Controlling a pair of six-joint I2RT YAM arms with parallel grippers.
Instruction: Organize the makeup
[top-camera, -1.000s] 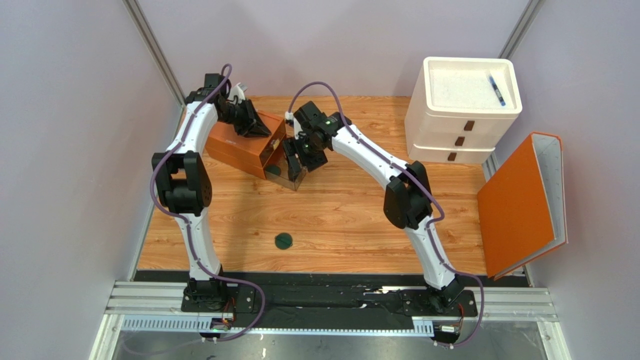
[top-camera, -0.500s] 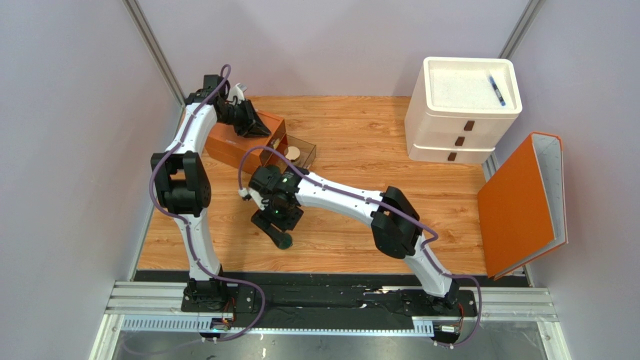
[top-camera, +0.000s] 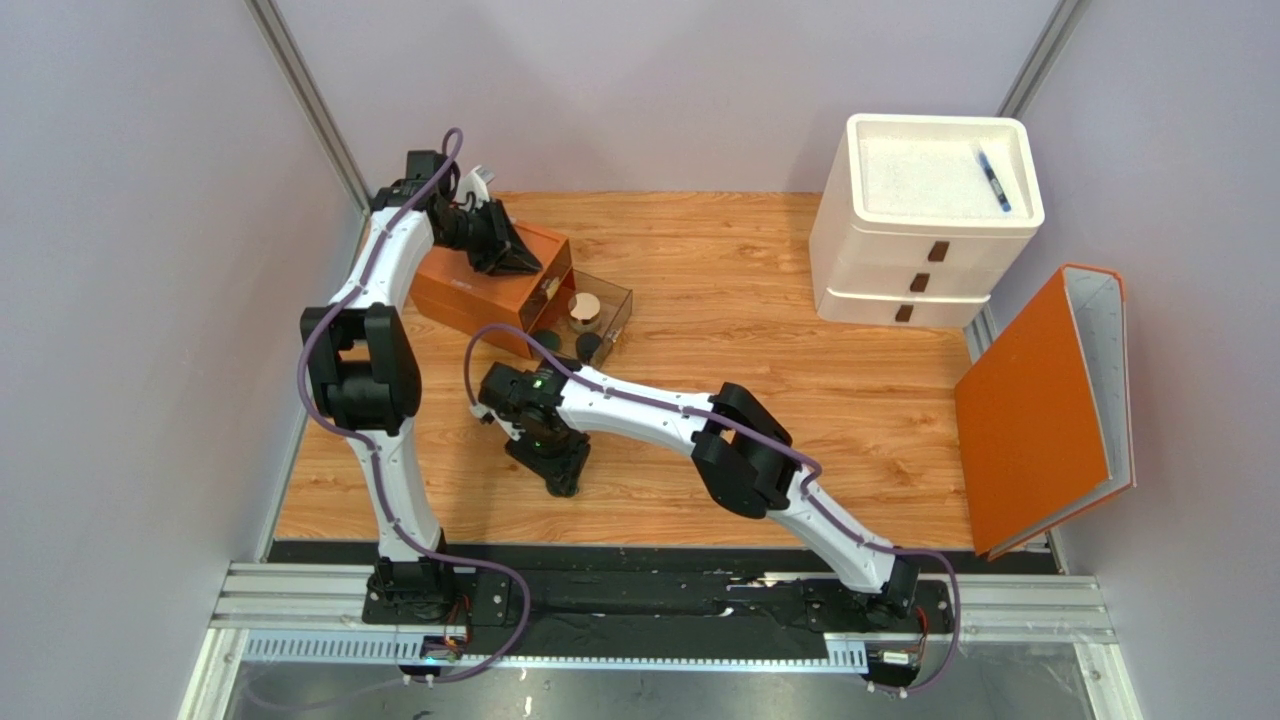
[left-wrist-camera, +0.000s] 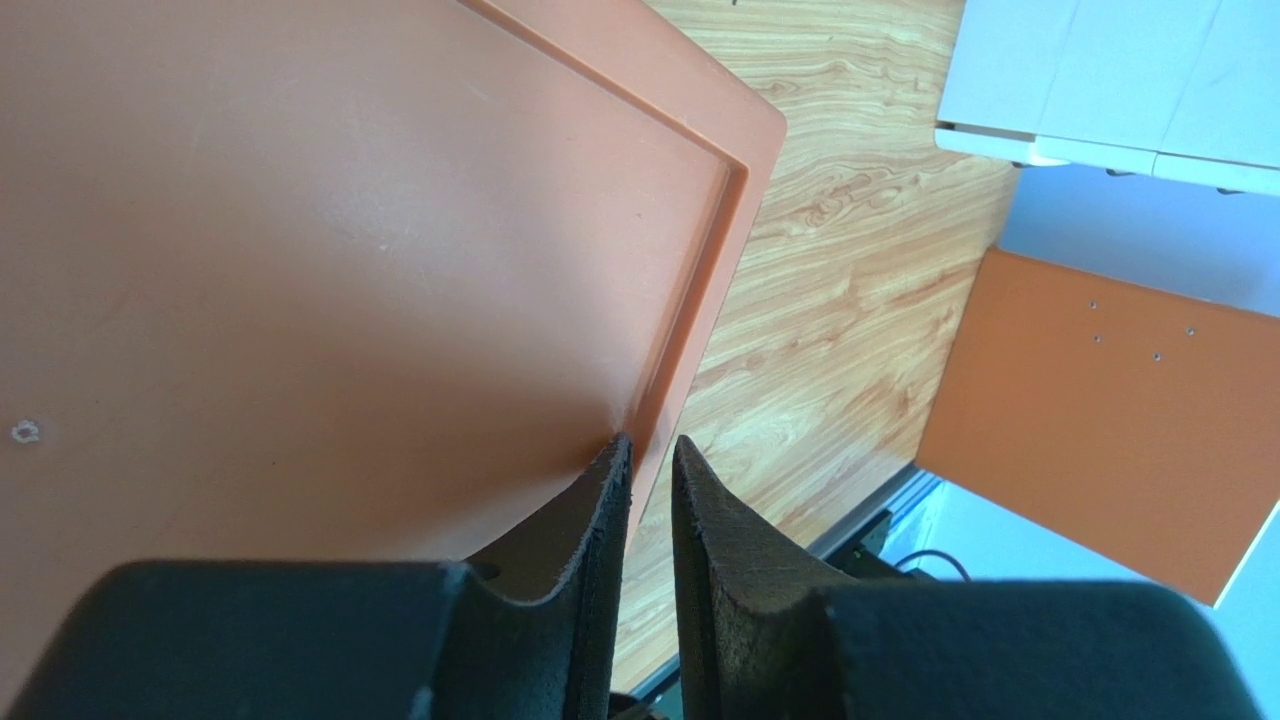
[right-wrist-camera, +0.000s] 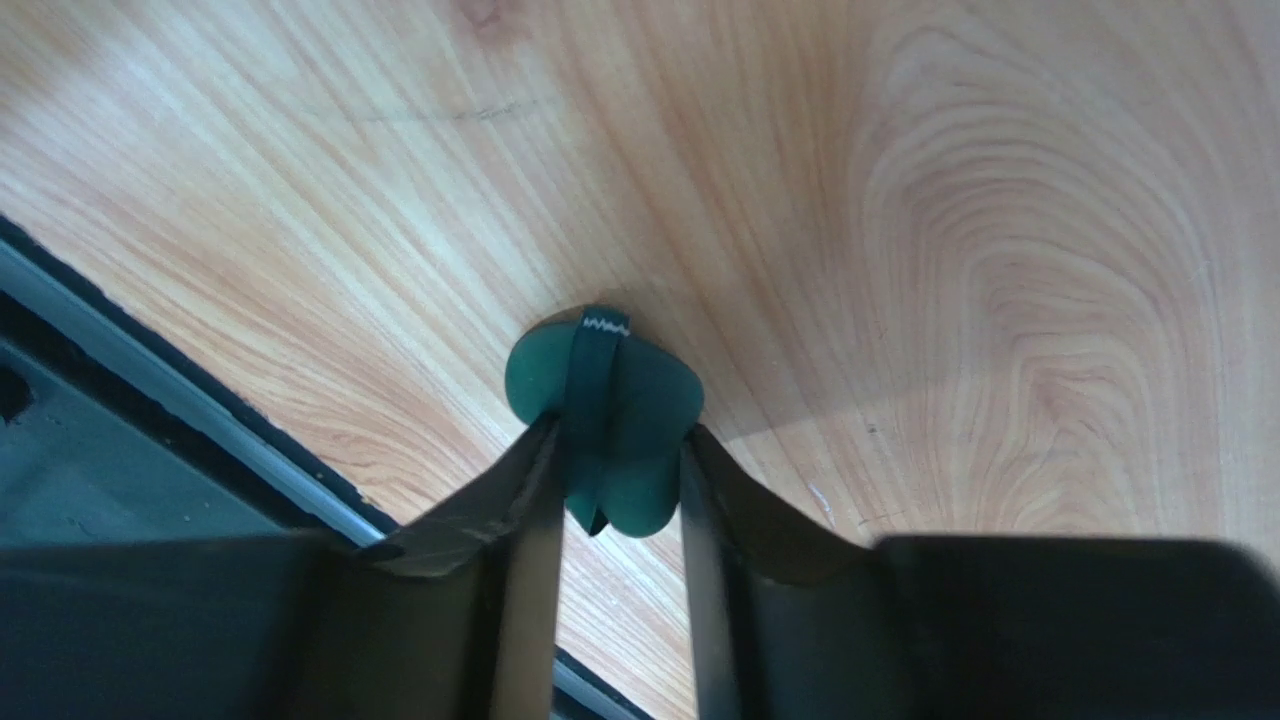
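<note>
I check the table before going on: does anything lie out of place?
One green disc lies alone near the front edge, far from the open drawer holding other makeup; the right gripper straddles it.

bright even light, soft shadows; overhead view sharp, wrist foregrounds soft

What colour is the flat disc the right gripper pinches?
It's a dark green flat disc; best seen in right wrist view.

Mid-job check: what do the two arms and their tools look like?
The left arm and right arm have white shells and black joints, each trailing a purple cable. The left tool and right tool are black, with two tapered matte fingers each.
</note>
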